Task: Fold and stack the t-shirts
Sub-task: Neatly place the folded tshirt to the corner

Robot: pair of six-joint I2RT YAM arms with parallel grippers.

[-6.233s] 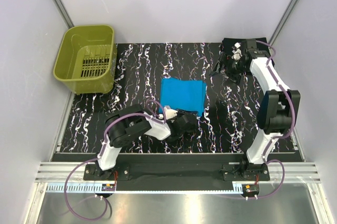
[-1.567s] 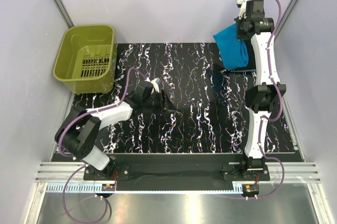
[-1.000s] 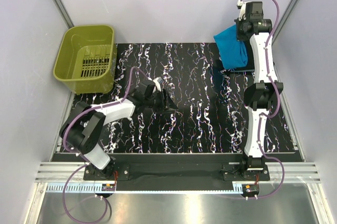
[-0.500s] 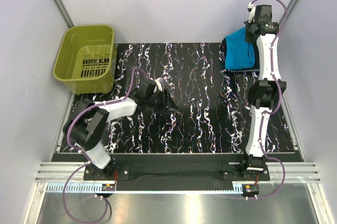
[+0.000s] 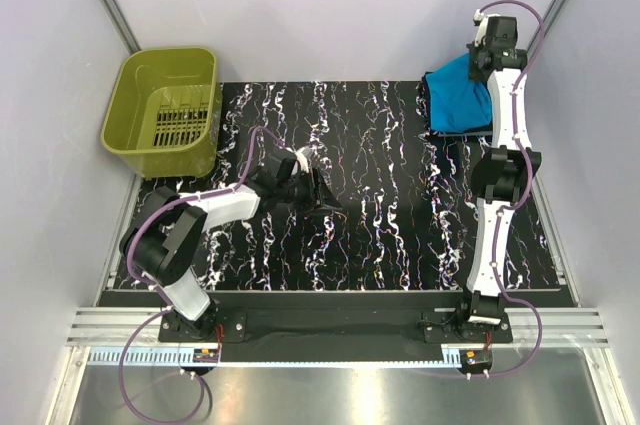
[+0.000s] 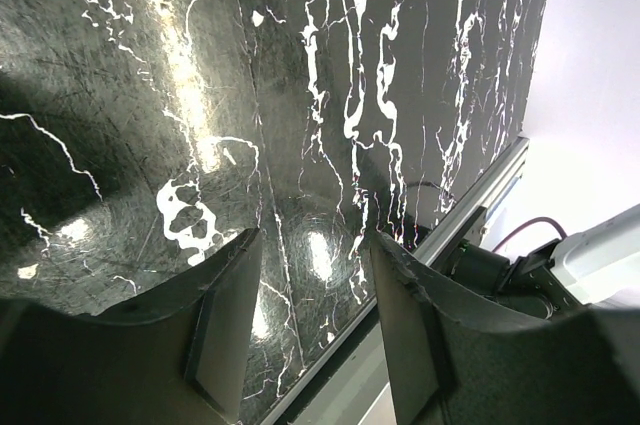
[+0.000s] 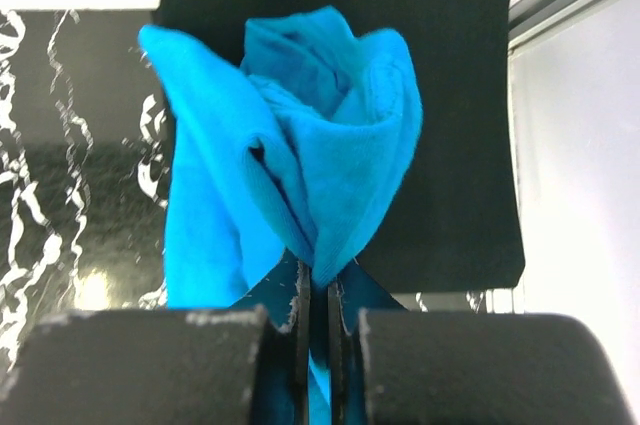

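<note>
Scanning for lettering now, and there's none I can read: turquoise t-shirt [image 5: 455,105] plain, green basket [image 5: 165,157] showing no legible mark.

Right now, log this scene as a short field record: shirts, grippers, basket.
turquoise shirt: bunched, pinched by the right gripper, over the black shirt
black shirt: folded flat, far right corner of the table
right gripper: shut on turquoise shirt
left gripper: open, holding nothing, over the table
basket: olive green, far left corner
</note>
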